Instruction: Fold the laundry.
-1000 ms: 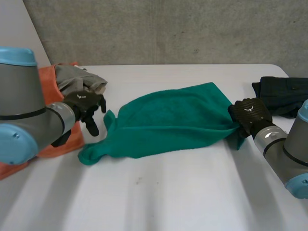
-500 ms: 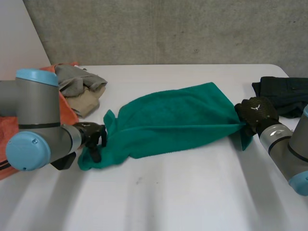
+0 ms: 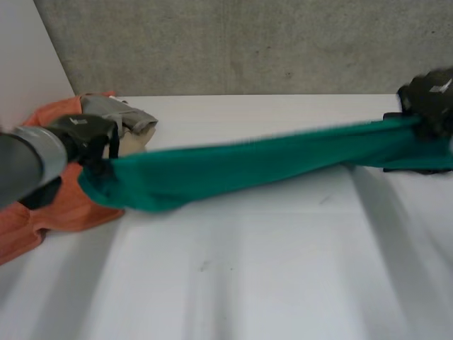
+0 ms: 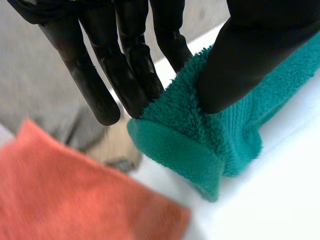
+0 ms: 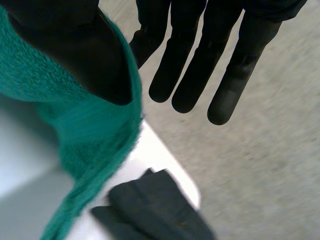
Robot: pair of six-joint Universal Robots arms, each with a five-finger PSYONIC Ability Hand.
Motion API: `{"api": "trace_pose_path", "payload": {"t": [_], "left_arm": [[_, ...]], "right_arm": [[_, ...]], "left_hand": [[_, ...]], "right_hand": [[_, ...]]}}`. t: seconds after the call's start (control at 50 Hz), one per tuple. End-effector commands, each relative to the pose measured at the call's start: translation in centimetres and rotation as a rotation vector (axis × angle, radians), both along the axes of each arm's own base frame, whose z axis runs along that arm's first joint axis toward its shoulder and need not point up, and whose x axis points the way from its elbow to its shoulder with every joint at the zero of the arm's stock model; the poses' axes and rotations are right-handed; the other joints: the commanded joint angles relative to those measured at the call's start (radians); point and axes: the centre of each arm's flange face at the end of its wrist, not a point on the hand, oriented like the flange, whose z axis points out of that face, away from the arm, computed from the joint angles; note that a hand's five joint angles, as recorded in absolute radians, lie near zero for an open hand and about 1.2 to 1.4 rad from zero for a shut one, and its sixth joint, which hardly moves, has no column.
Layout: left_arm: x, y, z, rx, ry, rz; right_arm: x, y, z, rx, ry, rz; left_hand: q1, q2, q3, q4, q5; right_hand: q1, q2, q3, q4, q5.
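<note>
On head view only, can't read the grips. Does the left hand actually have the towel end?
Observer: Yes. In the left wrist view the left hand pinches the towel at its bunched end, thumb on one side, straight fingers on the other.
Operator: Right hand?
Observer: In the right wrist view the right hand has its thumb clamped over the towel's other end, fingers straight.
Operator: Anything under it?
Observer: A dark garment lies near the table edge, beside the hanging towel.

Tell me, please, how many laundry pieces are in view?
5: green terry towel stretched between the left hand and right hand; orange cloth, grey garment and beige garment beside the left; black garment beside the right. More may be hidden.
</note>
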Motion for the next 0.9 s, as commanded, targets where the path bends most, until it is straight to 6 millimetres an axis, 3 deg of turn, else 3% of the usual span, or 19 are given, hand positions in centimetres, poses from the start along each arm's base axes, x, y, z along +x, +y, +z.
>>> {"api": "trace_pose_path", "payload": {"t": [0.02,0.1,0.18,0.26,0.28,0.36,0.4,0.42,0.48,0.5,0.58,0.64,0.76,0.9], "left_arm": [[0.6,3.1,5.0,-0.121,-0.004,-0.144],[0.9,2.3,4.3,-0.108,-0.034,-0.135],[0.5,0.8,1.6,-0.037,-0.083,-0.131],[-0.8,-2.0,-2.8,0.009,-0.156,-0.14],[-1.1,-2.6,-3.4,0.002,-0.165,-0.139],[-2.5,-6.2,-3.8,-0.137,-0.157,-0.093],[-3.0,-7.7,-2.7,-0.232,-0.129,-0.069],[-3.5,-9.1,-1.1,-0.349,-0.088,-0.044],[-4.2,-11.1,2.4,-0.565,0.012,0.0],[-4.4,-11.8,4.5,-0.686,0.084,0.018],[-4.7,-12.5,9.1,-0.954,0.259,0.049],[-4.6,-12.4,10.5,-1.041,0.343,0.056],[-4.6,-12.6,8.8,-0.948,0.35,0.068],[-4.6,-12.6,3.1,-0.778,0.282,0.055]], "right_arm": [[-0.7,2.1,5.5,-0.003,0.058,0.061],[-0.2,2.0,3.8,0.089,0.136,0.095],[0.4,1.1,1.2,0.15,0.235,0.087],[0.9,-0.5,-2.0,0.211,0.284,0.041],[1.2,-1.4,-3.3,0.215,0.296,0.025],[1.8,-4.1,-4.9,0.143,0.299,-0.031],[2.1,-5.5,-4.6,0.068,0.28,-0.062],[2.7,-6.8,-3.6,-0.034,0.239,-0.09],[3.1,-8.6,-0.9,-0.221,0.127,-0.136],[3.2,-9.5,1.4,-0.36,0.024,-0.155],[3.2,-10.1,6.4,-0.67,-0.23,-0.131],[3.6,-9.9,7.9,-0.793,-0.313,-0.086],[4.5,-10.0,6.6,-0.756,-0.289,-0.043],[4.8,-10.8,1.9,-0.578,-0.242,-0.017]], "left_hand": [[0.252,0.202,0.208,0.197,0.234],[0.252,0.202,0.208,0.197,0.234],[0.252,0.202,0.208,0.197,0.234],[0.252,0.202,0.208,0.197,0.234],[0.252,0.202,0.208,0.197,0.234],[0.252,0.202,0.208,0.197,0.234],[0.252,0.202,0.208,0.197,0.234],[0.252,0.202,0.208,0.197,0.234],[0.252,0.202,0.208,0.197,0.234],[0.252,0.202,0.208,0.197,0.234],[0.252,0.202,0.208,0.197,0.234],[0.252,0.202,0.208,0.197,0.234],[0.252,0.202,0.208,0.197,0.234],[0.252,0.202,0.208,0.197,0.234]], "right_hand": [[0.251,0.209,0.201,0.196,0.213],[0.251,0.209,0.201,0.196,0.213],[0.251,0.209,0.201,0.196,0.213],[0.251,0.209,0.201,0.196,0.213],[0.251,0.209,0.201,0.196,0.213],[0.251,0.209,0.201,0.196,0.213],[0.251,0.209,0.201,0.196,0.213],[0.251,0.209,0.201,0.196,0.213],[0.251,0.209,0.201,0.196,0.213],[0.251,0.209,0.201,0.196,0.213],[0.251,0.209,0.201,0.196,0.213],[0.251,0.209,0.201,0.196,0.213],[0.251,0.209,0.201,0.196,0.213],[0.251,0.209,0.201,0.196,0.213]]}}
